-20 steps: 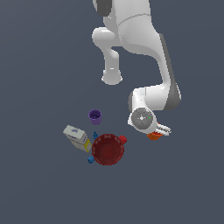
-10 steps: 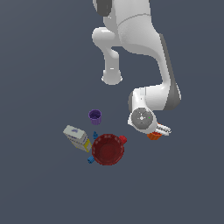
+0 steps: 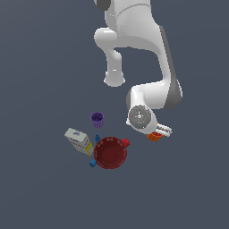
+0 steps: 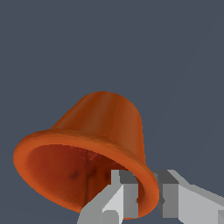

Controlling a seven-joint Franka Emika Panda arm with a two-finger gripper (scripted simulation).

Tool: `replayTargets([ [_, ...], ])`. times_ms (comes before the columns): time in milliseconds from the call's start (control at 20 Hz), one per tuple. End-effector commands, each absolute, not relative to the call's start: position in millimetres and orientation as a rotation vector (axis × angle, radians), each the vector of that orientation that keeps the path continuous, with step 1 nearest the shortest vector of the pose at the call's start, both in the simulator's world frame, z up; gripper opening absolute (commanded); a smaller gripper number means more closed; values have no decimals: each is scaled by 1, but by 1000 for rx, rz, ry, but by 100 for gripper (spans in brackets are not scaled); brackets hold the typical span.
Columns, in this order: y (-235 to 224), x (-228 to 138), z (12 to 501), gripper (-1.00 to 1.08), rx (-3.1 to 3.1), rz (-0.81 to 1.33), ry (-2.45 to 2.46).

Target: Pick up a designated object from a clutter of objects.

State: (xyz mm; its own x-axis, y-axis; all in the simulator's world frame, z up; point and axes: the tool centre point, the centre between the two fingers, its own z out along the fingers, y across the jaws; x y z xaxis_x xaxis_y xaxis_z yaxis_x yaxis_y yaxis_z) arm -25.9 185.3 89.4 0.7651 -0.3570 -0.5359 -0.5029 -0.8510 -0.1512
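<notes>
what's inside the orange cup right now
In the wrist view the orange cup looks empty, showing only dark specks on its inner wall. One finger of the gripper reaches inside the rim, covering part of the interior.

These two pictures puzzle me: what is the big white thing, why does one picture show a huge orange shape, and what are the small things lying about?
The big white thing is a robot arm, drawn by a computer simulation. The exterior view looks at the whole scene from a camera off the arm. The wrist view comes from a camera on the arm's wrist, so it sits very close to whatever the gripper works on.

That is why the orange cup looks huge there: it is the same small orange cup seen at the arm's tip in the exterior view. The gripper's two grey fingers stand on either side of its rim, one inside, one outside.

Apart from it on the grey floor lie a purple cup, a dark red bowl, a white-and-yellow box and small blue bits.
</notes>
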Motion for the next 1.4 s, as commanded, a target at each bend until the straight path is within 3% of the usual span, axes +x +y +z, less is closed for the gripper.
replayTargets([
  [0,173,-25,104,-100,-2675,724,668],
  [1350,-34,-14,343,-100,-2676,727,673],
])
